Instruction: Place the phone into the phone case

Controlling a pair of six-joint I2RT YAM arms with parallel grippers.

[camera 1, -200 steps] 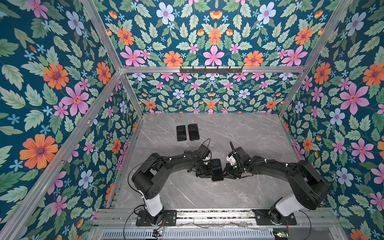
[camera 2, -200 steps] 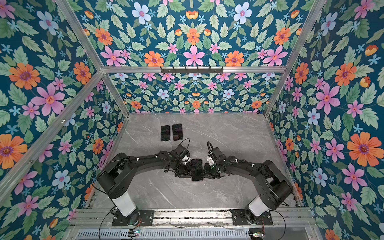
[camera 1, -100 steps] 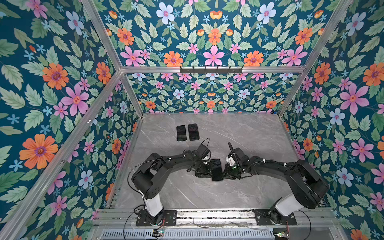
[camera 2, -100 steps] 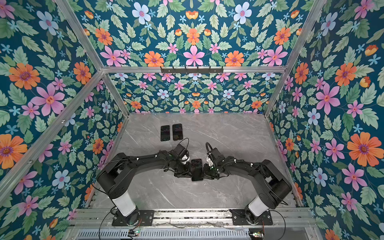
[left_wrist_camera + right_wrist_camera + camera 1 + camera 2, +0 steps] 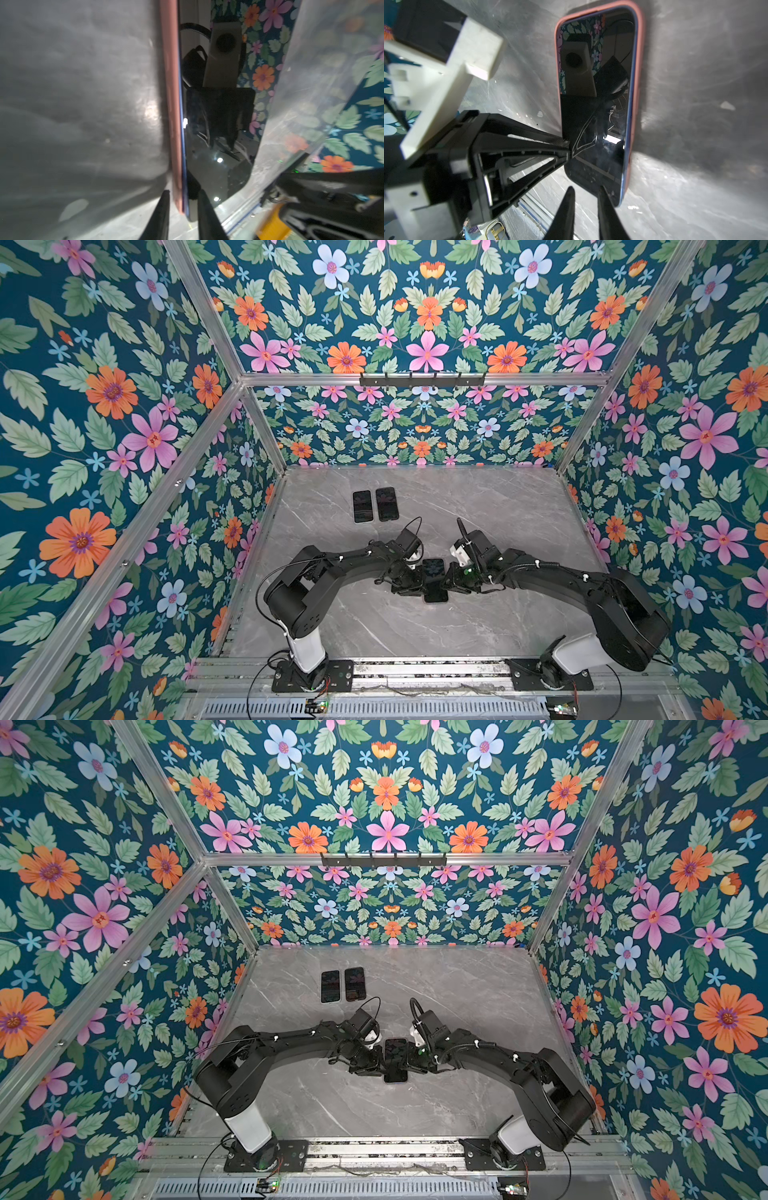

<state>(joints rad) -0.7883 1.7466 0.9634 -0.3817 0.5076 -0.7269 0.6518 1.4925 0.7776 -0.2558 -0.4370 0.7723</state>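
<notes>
Toward the far edge of the table (image 5: 498, 510), left of its middle, a dark handset (image 5: 362, 506) lies flat just beside its twin (image 5: 387, 504), well apart from my arms. From above I cannot tell whether either wears a cover. Nearer the front edge, about mid-width, my left gripper (image 5: 415, 578) meets the left long side of the phone (image 5: 434, 576). In both top views my own wrist hides where tips and rim meet. My left wrist camera sees that side edge-on. The salmon phone case (image 5: 171, 83) and the phone's blue rim run together between my two fingertips (image 5: 162, 212), which stand narrowly parted, one on the case side and one on the glass side. Whether they press or merely flank it I cannot tell. The close range is blurred, and a hazy translucent sheet (image 5: 301, 93) I cannot identify fills much of that view. The phone lies screen up in the case on the table. In my right wrist camera the case's rim shows along one long side and one end, but I cannot make it out by my left gripper's tips, so how well it is seated there is unclear. My right gripper (image 5: 449, 578) is at the phone's right side, toward its near end. Its fingertips (image 5: 568, 207) are a little apart at the corner, and whether they touch it I cannot tell.
</notes>
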